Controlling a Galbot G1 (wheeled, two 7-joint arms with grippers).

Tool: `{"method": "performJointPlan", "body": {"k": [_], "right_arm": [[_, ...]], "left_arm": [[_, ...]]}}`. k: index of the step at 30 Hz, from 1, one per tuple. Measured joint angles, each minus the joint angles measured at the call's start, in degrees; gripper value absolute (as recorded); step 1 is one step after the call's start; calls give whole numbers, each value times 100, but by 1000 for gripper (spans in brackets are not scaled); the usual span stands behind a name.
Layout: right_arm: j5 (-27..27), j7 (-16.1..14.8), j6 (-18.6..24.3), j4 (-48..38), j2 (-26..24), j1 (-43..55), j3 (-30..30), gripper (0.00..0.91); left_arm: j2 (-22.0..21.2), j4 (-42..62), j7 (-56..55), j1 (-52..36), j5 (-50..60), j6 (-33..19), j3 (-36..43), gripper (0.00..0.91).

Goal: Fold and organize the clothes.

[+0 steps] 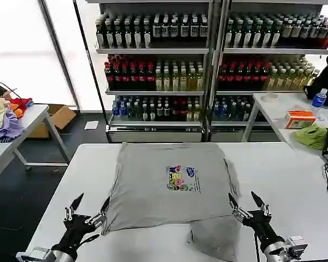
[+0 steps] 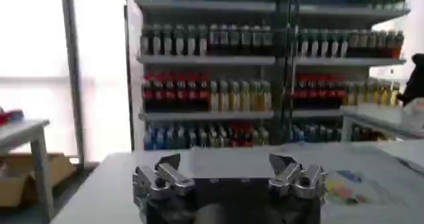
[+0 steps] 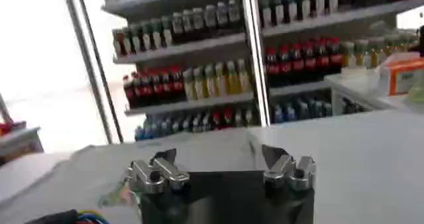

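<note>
While flat on table [image 1: 295, 164], shirt [image 1: 169, 183]

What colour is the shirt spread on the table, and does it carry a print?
Light grey shirt, with a small multicoloured chest print; clearest in the head view.

White table [image 1: 284, 164] bare on both flanks of flat shirt [image 1: 164, 185], left gripper [image 1: 91, 209] and right gripper [image 1: 245, 201] spread open at its near corners, nothing upright between them, shelves [image 1: 208, 71] well beyond far edge
</note>
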Motion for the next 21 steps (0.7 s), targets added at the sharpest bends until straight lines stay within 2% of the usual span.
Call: {"method": "performJointPlan", "body": {"k": [5,13,14,15,16,17,19,21], "right_arm": [[-101,300,-314,144,-41,-261,-198,907],[-272,566,-603,219,-57,-513,-476,907],[-284,586,-630,226,-67,-539,-498,846],[-296,601,-662,238,-73,-568,-517,605],[-307,616,-683,249,-78,-594,-531,30],[-318,622,-699,256,-86,-624,-550,0],[-334,628,-721,257,-87,-668,-597,0],[-367,630,-729,257,-78,-682,-640,0]], "left_arm": [[254,128,-299,-52,-249,475,244,907],[474,452,-477,-220,-454,864,402,907],[498,497,-478,-246,-472,891,407,907],[516,548,-488,-271,-481,911,417,907],[525,592,-494,-293,-486,929,428,907],[529,634,-495,-317,-496,942,443,907],[530,713,-502,-357,-513,959,483,635],[521,778,-499,-402,-515,955,520,464]]}}
